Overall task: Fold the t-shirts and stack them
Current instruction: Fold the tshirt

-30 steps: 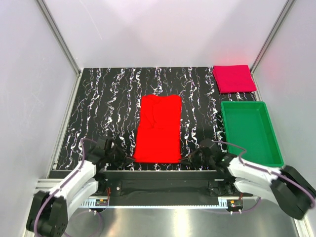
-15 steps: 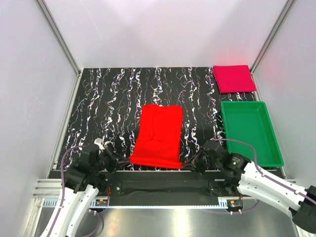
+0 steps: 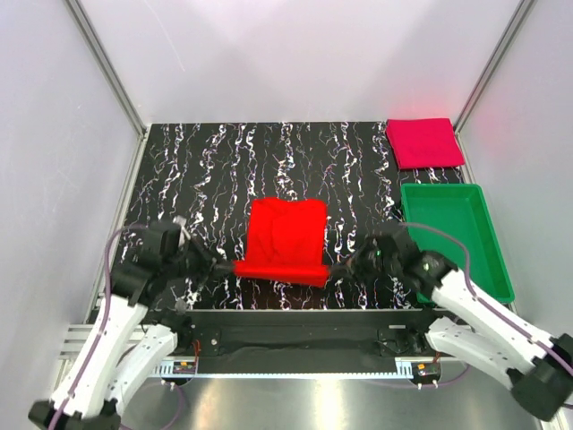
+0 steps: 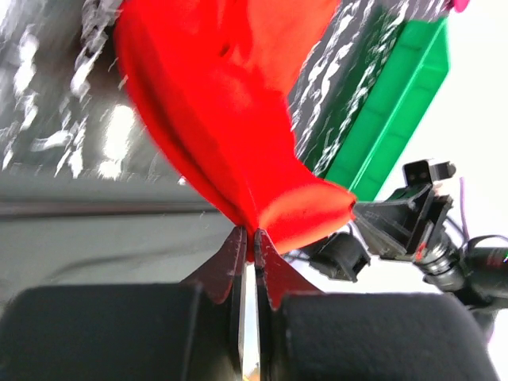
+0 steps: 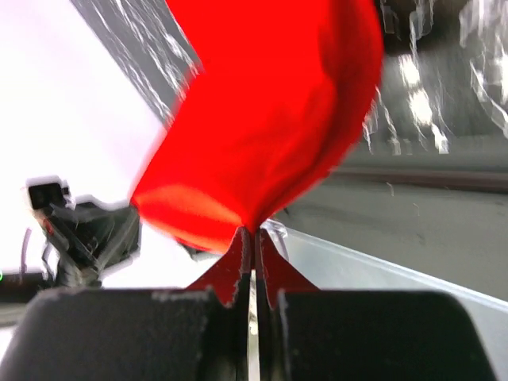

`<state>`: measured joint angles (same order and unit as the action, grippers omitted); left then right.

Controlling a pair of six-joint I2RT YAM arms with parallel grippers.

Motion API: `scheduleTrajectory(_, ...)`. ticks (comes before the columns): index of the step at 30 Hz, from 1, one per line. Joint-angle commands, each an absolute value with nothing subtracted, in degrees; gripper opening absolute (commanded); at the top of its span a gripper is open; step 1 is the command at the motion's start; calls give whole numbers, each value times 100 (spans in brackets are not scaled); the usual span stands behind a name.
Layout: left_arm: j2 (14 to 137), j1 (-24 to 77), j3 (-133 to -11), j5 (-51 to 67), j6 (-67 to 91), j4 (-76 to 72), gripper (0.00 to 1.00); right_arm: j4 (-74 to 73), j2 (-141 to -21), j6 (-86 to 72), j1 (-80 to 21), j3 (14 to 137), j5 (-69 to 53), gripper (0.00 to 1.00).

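Red shirt (image 3: 286,237): hung by its near corners over the middle of the worktop (image 3: 197,170), far part resting on it. Left gripper (image 3: 224,267): clamped tight on the left corner. Right gripper (image 3: 343,266): clamped on the right corner. Crimson shirt (image 3: 423,141): lay folded at far right, behind green tray (image 3: 448,237).

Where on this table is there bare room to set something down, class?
Bare: on the table, the far strip between back wall and red t-shirt and the left strip beside it; also the floor of the green tray. Crowded: the near edge, where the left gripper and right gripper pinch that shirt's hem; the crimson t-shirt fills the far right corner.
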<state>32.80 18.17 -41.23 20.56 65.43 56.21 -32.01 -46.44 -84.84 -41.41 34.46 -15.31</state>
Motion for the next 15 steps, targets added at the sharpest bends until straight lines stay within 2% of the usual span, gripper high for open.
scheduleTrajectory(1,4199,1802,-4842,1635,5994,4607,0,-3217,-5411,-7133,-3175,4340,-2352,0)
scheduleTrajectory(6,5936,1793,-5966,1336,5503,4149,0,-3208,-7099,-6268,-2111,5630,-3084,0)
scheduleTrajectory(11,7598,1670,-7012,1502,5134,3964,0,-3156,-8515,-5845,-1776,6511,-3603,0)
scheduleTrajectory(15,8330,1503,-7409,1608,5010,3833,0,-3146,-9332,-5582,-1547,7065,-3849,0)
